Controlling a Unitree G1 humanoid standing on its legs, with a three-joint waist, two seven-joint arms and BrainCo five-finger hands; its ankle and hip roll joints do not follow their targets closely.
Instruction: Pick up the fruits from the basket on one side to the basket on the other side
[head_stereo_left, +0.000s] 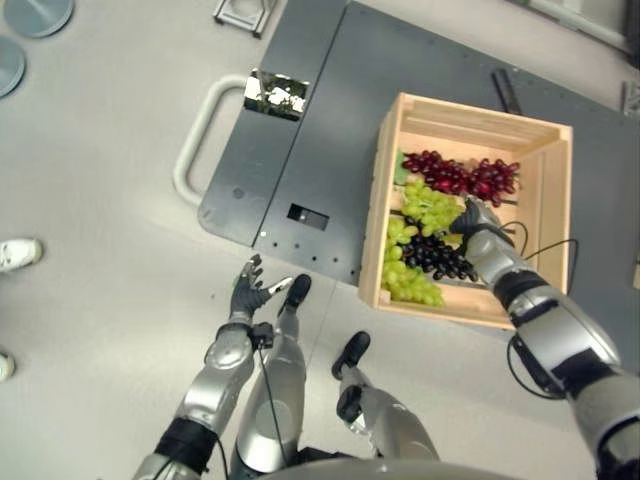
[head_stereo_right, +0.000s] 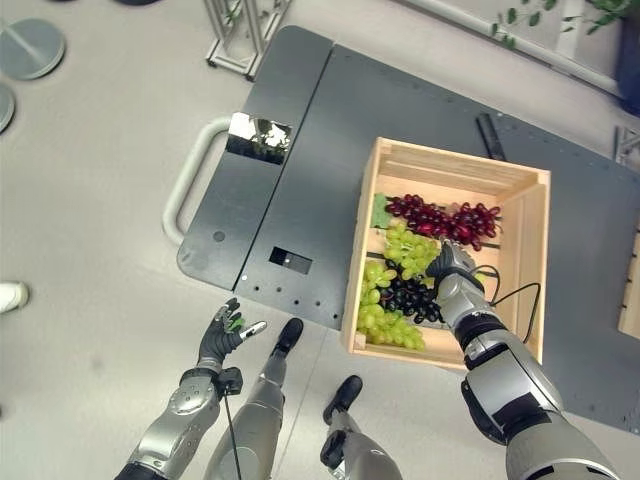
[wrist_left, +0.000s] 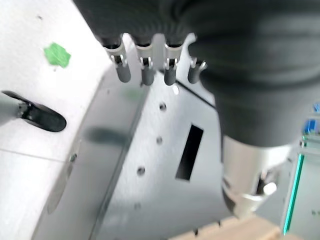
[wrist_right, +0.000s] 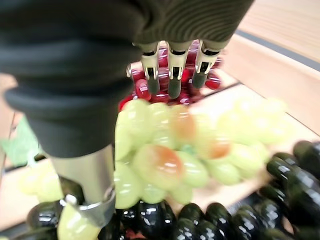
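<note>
With my right hand (head_stereo_right: 452, 266) poised, fingers straight, over the green grapes (wrist_right: 170, 150) in the wooden crate (head_stereo_left: 556, 190) and my left hand (head_stereo_left: 246, 290) relaxed, I judge the bunch light, soft, easily bruised, best cupped around its middle.

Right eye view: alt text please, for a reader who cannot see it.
The right hand reaches into a wooden crate of red grapes, green grapes and black grapes on a dark platform. The left hand hangs open over the floor.
</note>
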